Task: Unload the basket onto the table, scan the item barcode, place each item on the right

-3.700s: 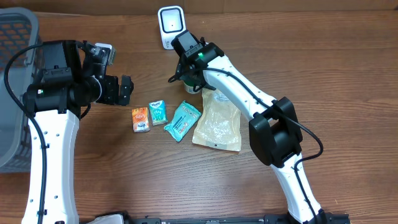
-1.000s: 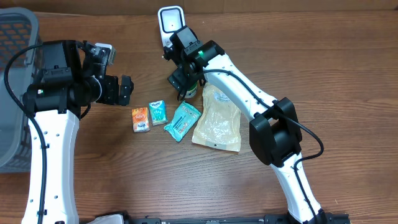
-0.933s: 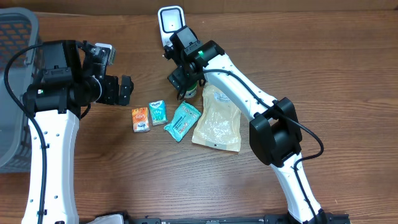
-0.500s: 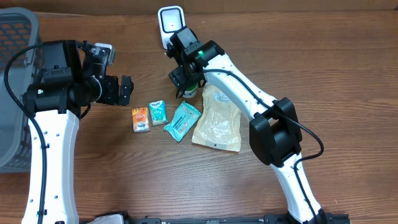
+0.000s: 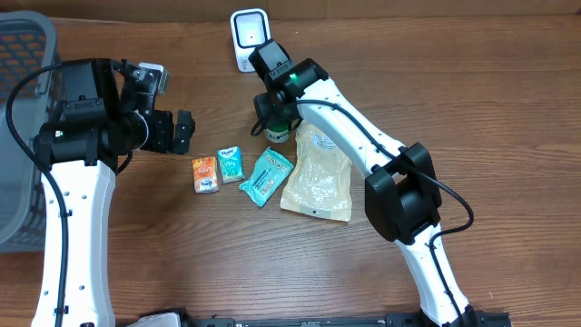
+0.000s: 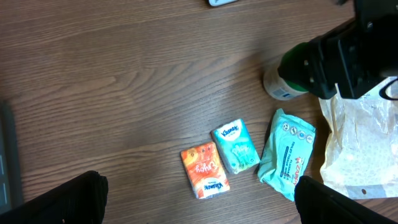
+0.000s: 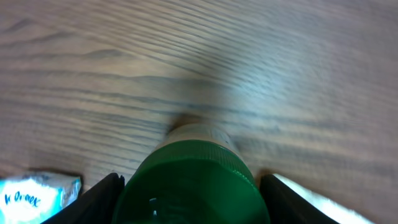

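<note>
Bottle (image 5: 278,133) with a green screw cap and a pale body stands upright on the wooden worktop (image 5: 508,109); everything else is placed from it. The right pincer (image 7: 193,198) hangs straight over the bottle. Its two fingers (image 7: 99,198) flank the cap on either side, right against the rim. They press on the cap.

A white barcode scanner (image 5: 250,34) stands a little beyond the bottle, toward the far edge of the worktop, apart from it. On the near side of the bottle, toward the right arm's side, lies a clear plastic bag (image 5: 318,177) with pale contents, its top end just beside the bottle's base. A teal wet-wipes pack (image 5: 266,176) lies near the bottle on the same near side. Farther from the bottle, toward the left arm, a teal Kleenex pack (image 5: 230,164) and an orange tissue pack (image 5: 205,174) lie flat side by side.

The left pincer (image 5: 177,133) hovers well apart from the bottle on the left side, its fingers (image 6: 74,199) spread wide with nothing between them. A grey basket (image 5: 23,54) sits farthest from the bottle, at the left edge.
</note>
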`<state>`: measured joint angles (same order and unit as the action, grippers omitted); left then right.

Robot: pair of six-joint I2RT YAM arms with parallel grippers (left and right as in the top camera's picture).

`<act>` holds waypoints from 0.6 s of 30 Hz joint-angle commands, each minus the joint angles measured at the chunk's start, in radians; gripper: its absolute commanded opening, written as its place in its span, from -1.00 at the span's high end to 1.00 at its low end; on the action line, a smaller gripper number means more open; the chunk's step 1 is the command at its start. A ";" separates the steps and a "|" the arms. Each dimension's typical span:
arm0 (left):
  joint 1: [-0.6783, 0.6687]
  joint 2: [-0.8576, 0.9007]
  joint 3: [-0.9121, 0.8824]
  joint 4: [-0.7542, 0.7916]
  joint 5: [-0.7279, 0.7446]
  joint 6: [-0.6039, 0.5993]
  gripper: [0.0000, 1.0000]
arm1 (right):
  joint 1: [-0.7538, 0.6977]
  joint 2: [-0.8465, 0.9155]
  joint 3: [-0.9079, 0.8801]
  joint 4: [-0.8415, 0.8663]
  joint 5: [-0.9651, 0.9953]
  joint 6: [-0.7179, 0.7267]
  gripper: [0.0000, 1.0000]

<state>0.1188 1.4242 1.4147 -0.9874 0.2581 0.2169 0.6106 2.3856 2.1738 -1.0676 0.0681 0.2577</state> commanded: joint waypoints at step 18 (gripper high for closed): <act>0.000 -0.006 0.019 0.001 0.001 0.000 -0.99 | 0.003 -0.001 0.188 -0.164 -0.040 -0.292 -0.93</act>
<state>0.1188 1.4239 1.4147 -0.9878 0.2581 0.2169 0.6113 2.3894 2.3001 -1.2179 0.0509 0.3119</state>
